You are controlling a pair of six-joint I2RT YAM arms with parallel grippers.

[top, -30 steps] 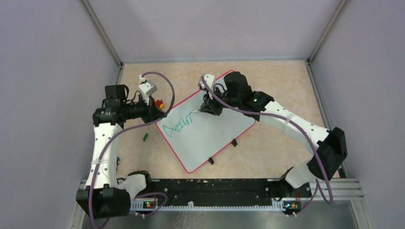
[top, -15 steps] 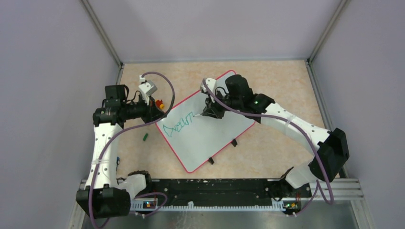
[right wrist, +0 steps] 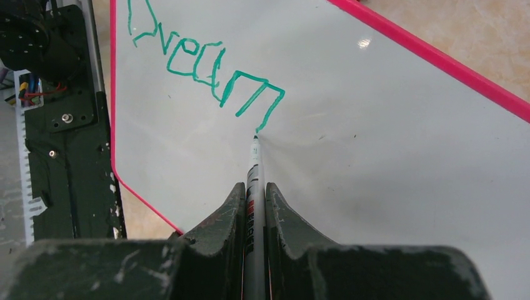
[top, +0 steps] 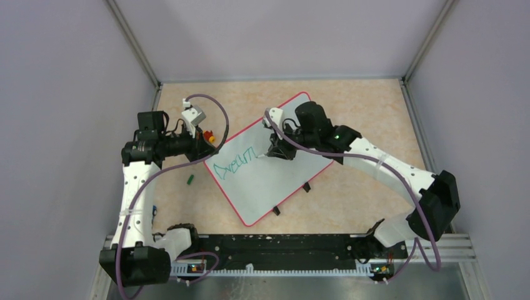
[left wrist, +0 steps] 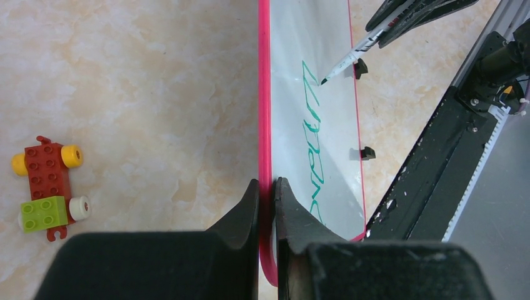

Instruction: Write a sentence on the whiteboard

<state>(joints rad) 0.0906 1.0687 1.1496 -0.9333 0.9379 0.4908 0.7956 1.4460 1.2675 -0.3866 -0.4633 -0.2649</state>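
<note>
The whiteboard, white with a red rim, lies at a slant in the middle of the table. Green lettering reading "Dream" runs along its left part. My left gripper is shut on the board's red rim at the left corner. My right gripper is shut on a white marker. The marker's green tip rests on the board at the foot of the last letter's final stroke. The left wrist view shows the marker slanting down to the lettering.
A small toy of red and green bricks with yellow wheels sits on the table left of the board, by the left gripper. A green cap lies farther toward me. Black feet stick out from the board's near edge. The arms' rail runs along the table's near edge.
My right gripper has slid toward me and a little right with the marker, and the last letter has gained strokes. The left gripper and the board have not moved.
</note>
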